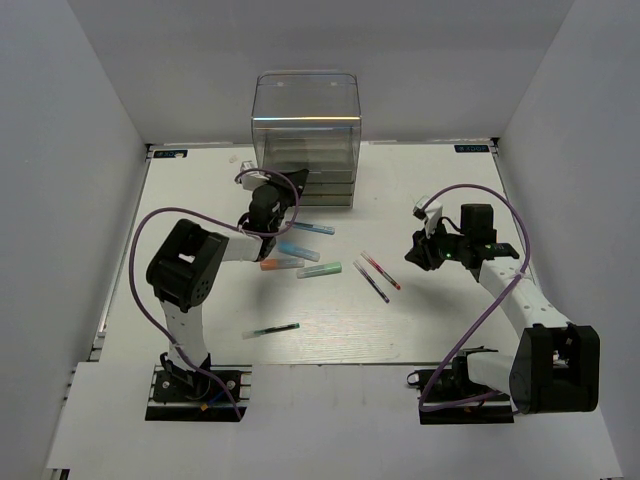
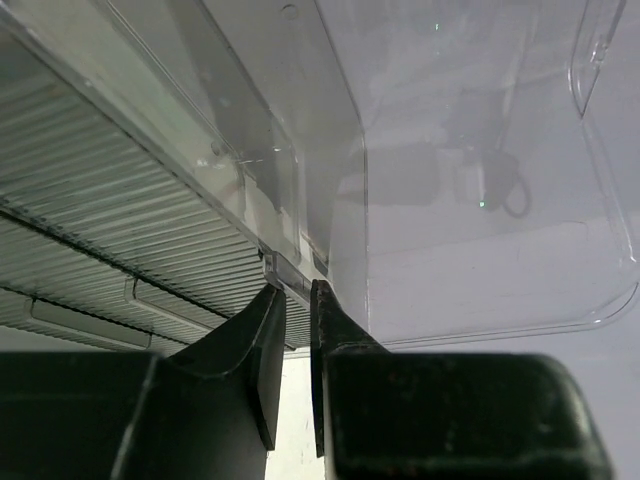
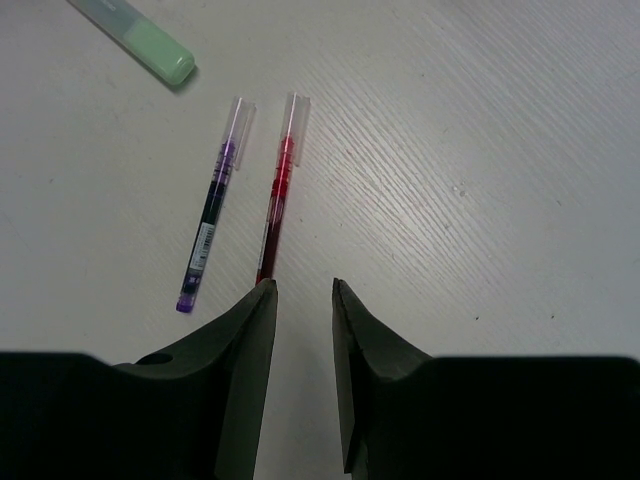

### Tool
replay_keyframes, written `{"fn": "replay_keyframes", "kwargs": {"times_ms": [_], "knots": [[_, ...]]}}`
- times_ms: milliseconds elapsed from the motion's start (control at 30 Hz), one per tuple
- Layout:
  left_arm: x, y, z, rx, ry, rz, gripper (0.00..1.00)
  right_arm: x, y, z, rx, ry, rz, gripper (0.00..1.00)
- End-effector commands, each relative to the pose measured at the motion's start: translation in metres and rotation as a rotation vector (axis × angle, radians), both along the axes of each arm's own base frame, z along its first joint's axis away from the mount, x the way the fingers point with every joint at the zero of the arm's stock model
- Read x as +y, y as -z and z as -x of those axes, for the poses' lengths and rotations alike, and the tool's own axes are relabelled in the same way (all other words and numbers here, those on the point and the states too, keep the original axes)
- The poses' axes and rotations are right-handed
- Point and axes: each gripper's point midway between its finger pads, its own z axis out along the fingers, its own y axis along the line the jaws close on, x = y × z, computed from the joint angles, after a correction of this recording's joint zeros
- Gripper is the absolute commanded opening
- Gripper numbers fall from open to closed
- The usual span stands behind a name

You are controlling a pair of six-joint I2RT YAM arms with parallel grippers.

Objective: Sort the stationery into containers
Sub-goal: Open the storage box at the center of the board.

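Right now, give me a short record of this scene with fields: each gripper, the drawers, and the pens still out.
left gripper: jaws narrowed at a drawer tab; whether it grips is unclear
right gripper: open, empty, just short of the red pen
drawer unit: far centre of the table
pens out: seven, all on the table
near left arm: thin blue pen, light blue marker, orange marker, mint-green marker
beside red pen: purple pen
nearest bases: dark green pen
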Motion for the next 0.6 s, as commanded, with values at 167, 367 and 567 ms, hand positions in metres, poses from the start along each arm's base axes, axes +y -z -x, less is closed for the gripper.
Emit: {"fn": "replay_keyframes", "kwargs": {"times_ms": [167, 367, 567], "knots": [[0.007, -0.051, 0.011, -0.14, -0.018, 0.038, 0.02, 0.002, -0.005, -0.001, -0.049, -0.02, -0.006, 0.35], [-0.001, -0.069, 0.022, -0.178, 0.016, 0.026, 0.0, 0.005, -0.007, 0.003, -0.047, -0.034, -0.014, 0.35], [-0.006, -0.088, 0.035, -0.212, 0.035, 0.046, 0.0, 0.006, -0.009, 0.003, -0.055, -0.039, -0.019, 0.35]]}}
